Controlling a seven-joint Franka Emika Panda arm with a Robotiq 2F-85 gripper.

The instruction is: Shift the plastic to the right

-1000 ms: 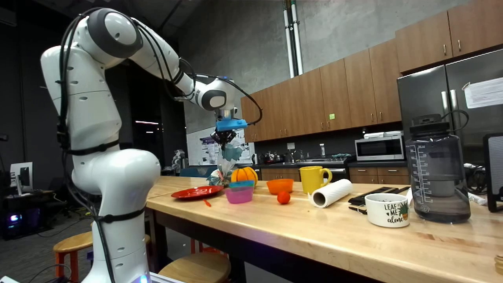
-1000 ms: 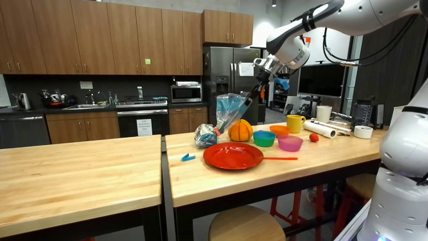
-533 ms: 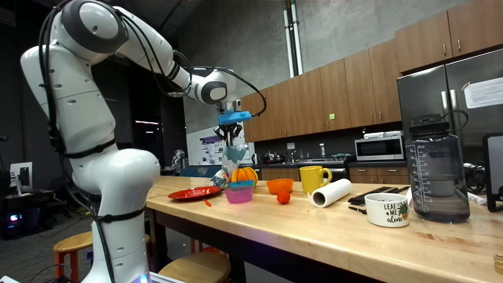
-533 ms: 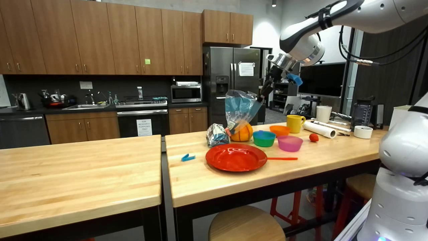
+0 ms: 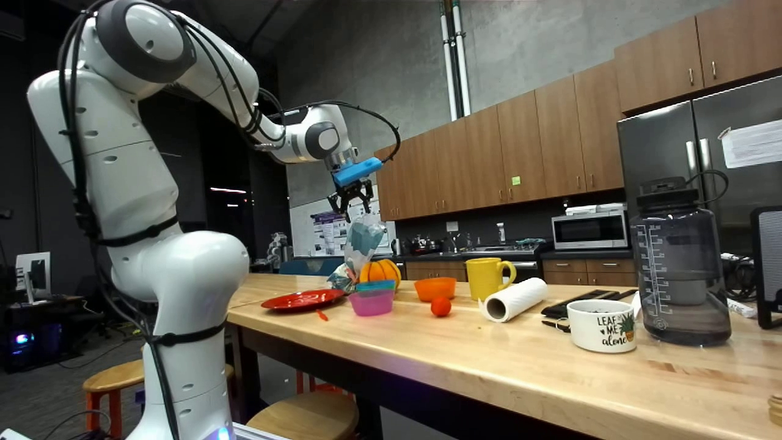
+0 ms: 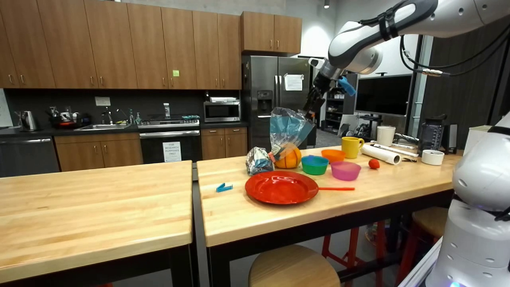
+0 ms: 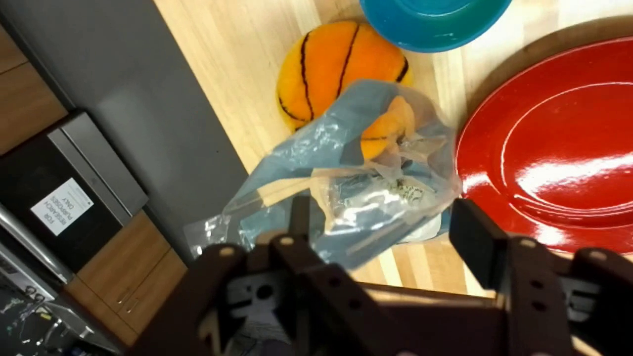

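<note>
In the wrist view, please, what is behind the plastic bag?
Through the clear film of the plastic bag, part of an orange ball with black lines shows. The tabletop under the bag's bunched lower end is covered, so what lies there cannot be seen.

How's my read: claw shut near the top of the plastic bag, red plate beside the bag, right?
Not shut: the wrist view shows the claw open, fingers apart. The rest stands: it's near the top of the plastic bag, red plate beside the bag.
</note>
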